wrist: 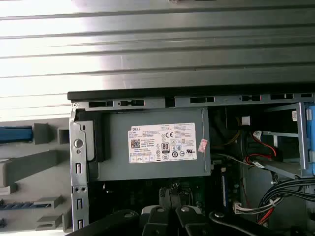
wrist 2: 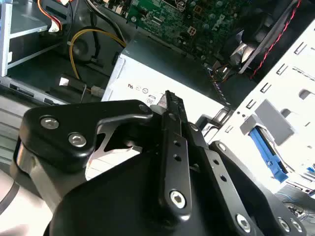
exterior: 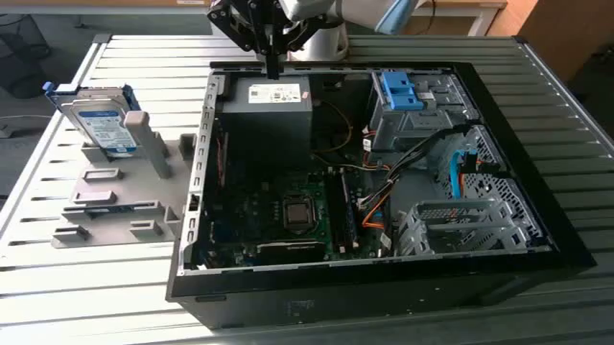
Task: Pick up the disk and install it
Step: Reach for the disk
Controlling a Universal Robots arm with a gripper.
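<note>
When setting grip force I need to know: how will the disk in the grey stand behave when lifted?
The disk looks like a rigid metal slab, so probably stiff and dense for its size. Its smooth faces may be slippery; the blue frame probably grips better. Standing upright in the grey stand, it could tip if nudged.

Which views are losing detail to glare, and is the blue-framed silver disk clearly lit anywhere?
Second wrist view: the slotted metal case frame is blown out white beside the black gripper. First wrist view: the ribbed grey metal table glares in bands. Exterior view: even light, the blue-framed silver disk shows clearly.
</note>
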